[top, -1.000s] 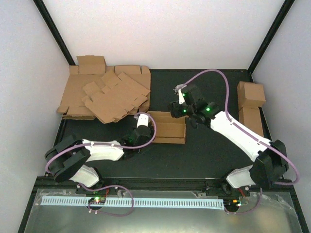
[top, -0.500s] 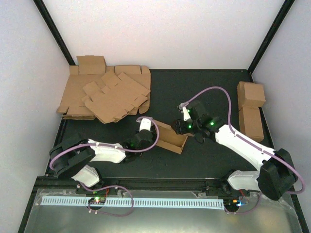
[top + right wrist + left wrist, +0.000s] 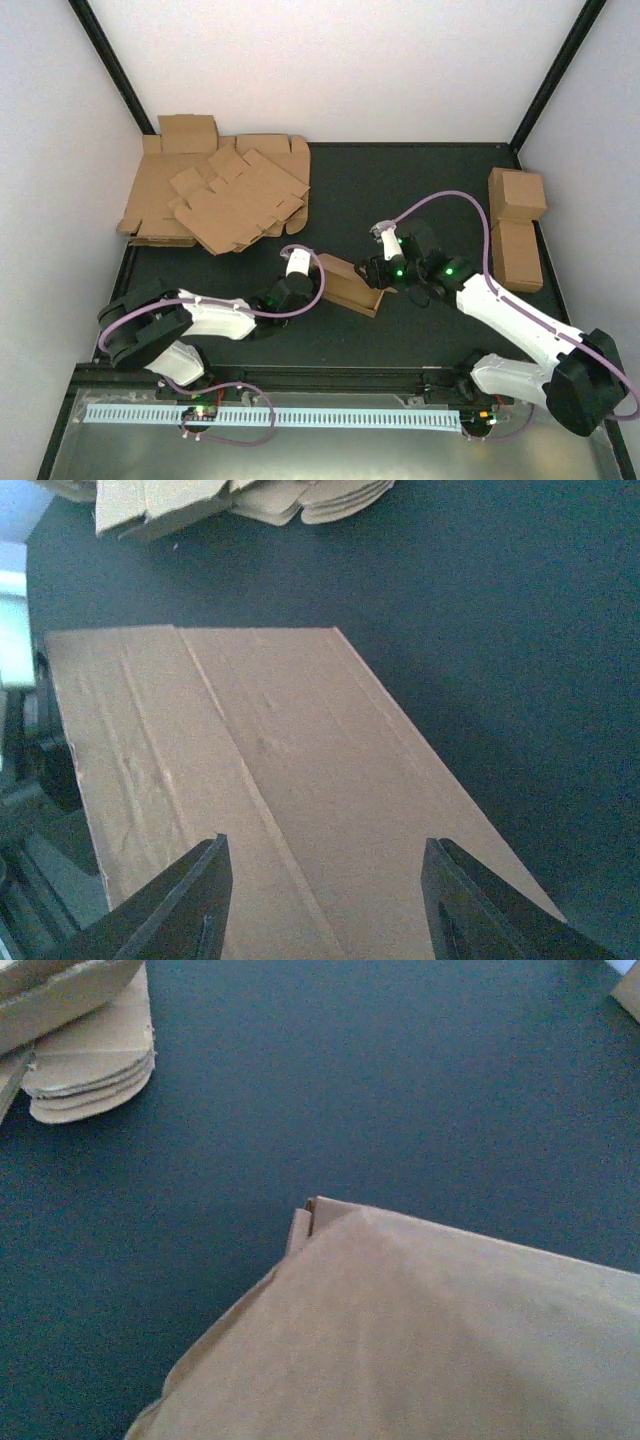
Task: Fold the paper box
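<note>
While paper box (image 3: pixel 350 285) sits centre, blank stack (image 3: pixel 215 195) lies far L, cartons (image 3: pixel 517 225) R.

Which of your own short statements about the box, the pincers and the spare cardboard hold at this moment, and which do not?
1. The paper box lies between the left pincer and the right pincer. True.
2. The stack of flat blanks sits at the table's far right. False: it is in the far left corner.
3. The right pincer's fingers stand apart over the box's panel. True.
4. The finished cartons stand along the left edge. False: they stand along the right edge.
</note>
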